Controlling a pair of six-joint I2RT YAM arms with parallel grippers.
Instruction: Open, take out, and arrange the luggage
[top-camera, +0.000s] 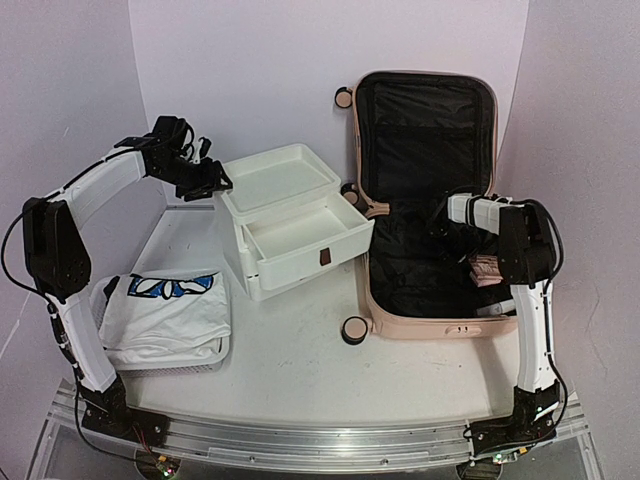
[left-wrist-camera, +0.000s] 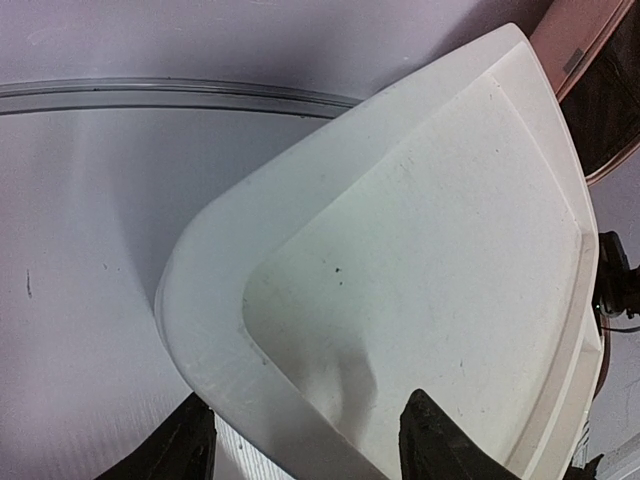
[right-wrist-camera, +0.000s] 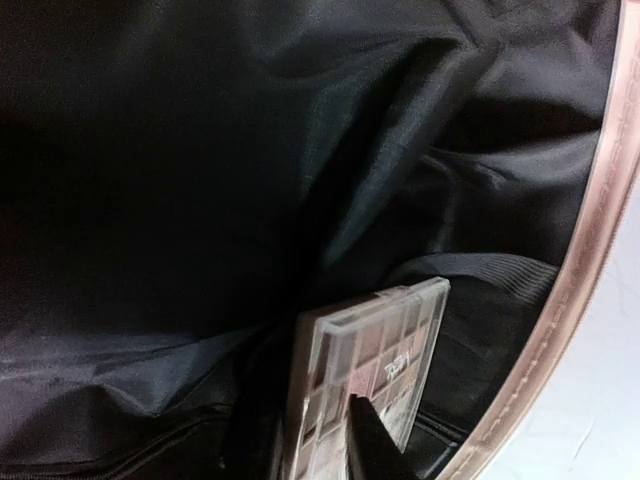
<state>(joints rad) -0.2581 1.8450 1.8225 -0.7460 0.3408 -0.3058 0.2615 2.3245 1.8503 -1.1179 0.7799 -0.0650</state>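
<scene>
Top external view: the luggage (top-camera: 432, 323) lies open at the right of the table (top-camera: 300, 360), base flat, lid stood up against the back wall, black lining showing in both halves, one caster wheel (top-camera: 352, 331) at the near left corner. Right gripper (top-camera: 444, 222) is down inside the base, near its middle. Right wrist view: black lining fills the shot, pink zippered rim (right-wrist-camera: 590, 250) runs down the right side, and a clear compartmented palette (right-wrist-camera: 375, 350) stands tilted up out of the fabric. One dark finger (right-wrist-camera: 372, 445) lies over the palette's face; the other finger shows only dimly against the lining at its left edge. The pincer stands nearly shut, but I cannot tell whether it has clamped the palette. Just left of the luggage sits a white drawer unit (top-camera: 300, 265), its upper drawer pulled out. Left gripper (top-camera: 210, 180) hovers at the unit's back left corner; in the left wrist view its fingers (left-wrist-camera: 425, 440) stand apart above the top tray's (left-wrist-camera: 400, 250) corner, nothing held. Near left: a white mesh basket (top-camera: 170, 363) holding a white cloth (top-camera: 165, 312) with blue print.
</scene>
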